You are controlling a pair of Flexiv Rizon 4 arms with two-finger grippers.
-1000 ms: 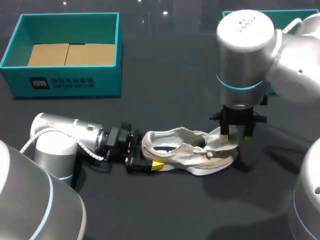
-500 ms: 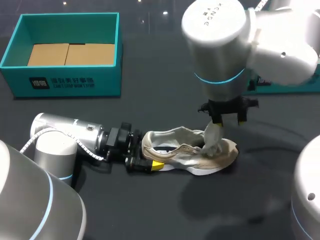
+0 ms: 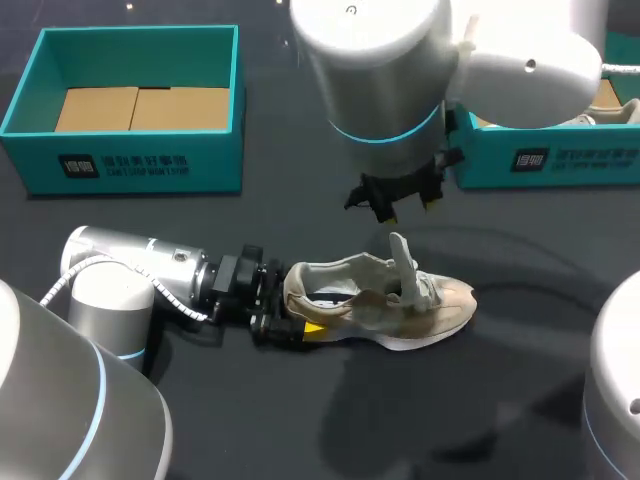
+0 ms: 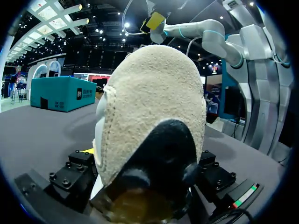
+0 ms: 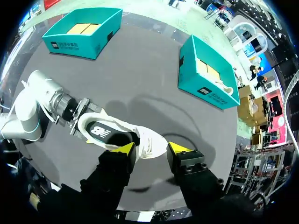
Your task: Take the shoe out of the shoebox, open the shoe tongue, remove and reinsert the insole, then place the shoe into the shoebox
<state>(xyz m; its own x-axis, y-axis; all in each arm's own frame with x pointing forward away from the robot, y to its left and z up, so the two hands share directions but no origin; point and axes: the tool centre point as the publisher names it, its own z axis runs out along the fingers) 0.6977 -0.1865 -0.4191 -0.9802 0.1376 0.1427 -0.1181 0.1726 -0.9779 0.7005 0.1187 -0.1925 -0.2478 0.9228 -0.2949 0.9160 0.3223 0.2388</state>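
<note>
- The shoe [image 3: 380,305] stands on its sole on the dark table [image 3: 300,420], outside both boxes, with its toe toward the robot's right. It is a pale, cream-coloured trainer with a white sole.
- The left arm [image 3: 130,270] lies low along the table, and the left gripper [image 3: 285,325] is clamped on the shoe's heel. In the left wrist view the heel [image 4: 154,116] fills the space between the finger blocks.
- The tongue [image 3: 402,262] stands upright, pulled clear of the shoe's opening. Nothing touches it.
- The right arm [image 3: 400,80] comes in from the far right. The right gripper [image 3: 400,200] hangs above the tongue, apart from it.
- In the right wrist view the right gripper [image 5: 152,149] has its yellow tips spread, with nothing between them. The shoe [image 5: 117,135] lies below it.
- The dark insole [image 5: 100,131] is seated inside the shoe. It carries a white logo, not transcribed here.
- The left shoebox [image 3: 30,100] is teal and stands at the far left of the table, well apart from the shoe. Two cardboard inserts [image 3: 140,108] lie flat in its bottom.
- The front wall of the left shoebox bears a dark square mark and a line of white print [image 3: 125,165], noted but not read off.
- The right shoebox [image 3: 545,165] is teal and stands at the far right, partly hidden by the right arm. Its front bears the same style of printed label [image 3: 575,157].
- A pale item [image 5: 223,88] lies in the right shoebox. It is another shoe.
</note>
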